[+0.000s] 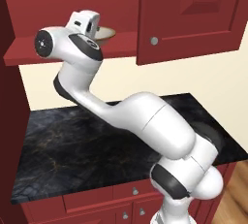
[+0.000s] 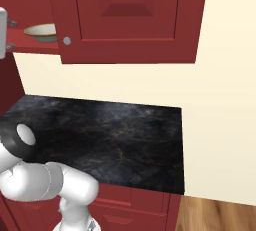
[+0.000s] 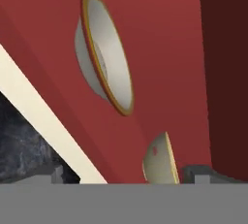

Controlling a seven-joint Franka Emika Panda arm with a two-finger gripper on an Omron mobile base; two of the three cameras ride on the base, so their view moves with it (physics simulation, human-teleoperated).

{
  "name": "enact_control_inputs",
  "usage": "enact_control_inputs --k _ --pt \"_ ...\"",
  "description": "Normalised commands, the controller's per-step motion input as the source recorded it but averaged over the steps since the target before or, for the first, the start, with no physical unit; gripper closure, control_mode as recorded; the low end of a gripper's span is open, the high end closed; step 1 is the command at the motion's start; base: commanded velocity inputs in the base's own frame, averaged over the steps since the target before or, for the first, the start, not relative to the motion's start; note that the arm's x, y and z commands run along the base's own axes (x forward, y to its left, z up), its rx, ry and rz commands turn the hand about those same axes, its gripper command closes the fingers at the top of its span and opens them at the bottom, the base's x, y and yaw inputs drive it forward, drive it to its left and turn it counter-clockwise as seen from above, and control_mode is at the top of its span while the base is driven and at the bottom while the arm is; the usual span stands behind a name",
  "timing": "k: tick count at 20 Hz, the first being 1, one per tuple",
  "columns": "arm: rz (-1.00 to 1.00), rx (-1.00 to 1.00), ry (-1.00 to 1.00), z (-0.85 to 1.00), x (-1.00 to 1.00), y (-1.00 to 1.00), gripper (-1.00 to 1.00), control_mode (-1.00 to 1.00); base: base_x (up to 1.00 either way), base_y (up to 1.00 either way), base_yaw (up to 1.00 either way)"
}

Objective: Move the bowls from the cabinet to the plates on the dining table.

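Up on the red shelf (image 3: 160, 48) of the dark red wooden wall cabinet (image 1: 189, 14), the wide, shallow cream-white ceramic bowl with a tan-gold rim (image 3: 104, 53) is sitting apart from the deeper olive-tan bowl (image 3: 159, 162), which is lying nearer the hand camera. In that rolled hand view, the two-finger gripper (image 3: 126, 175) is standing with its dark fingertips (image 3: 198, 173) spread wide, holding nothing, the deeper bowl showing between them. From the left base camera, the white arm is bending up over the black marble counter (image 1: 72, 145), its wrist reaching level with the shelf.
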Motion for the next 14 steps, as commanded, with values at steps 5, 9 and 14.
enact_control_inputs --k 5,9,14 --pt "-0.36 -0.18 0.04 0.06 0.01 0.00 -1.00 -1.00 0.00 0.00 0.00" --pt "-0.33 -0.11 0.01 0.07 0.02 0.00 -1.00 -1.00 0.00 0.00 0.00" --pt "-0.23 -0.02 0.00 0.01 0.04 -0.14 -1.00 -1.00 0.00 0.00 0.00"
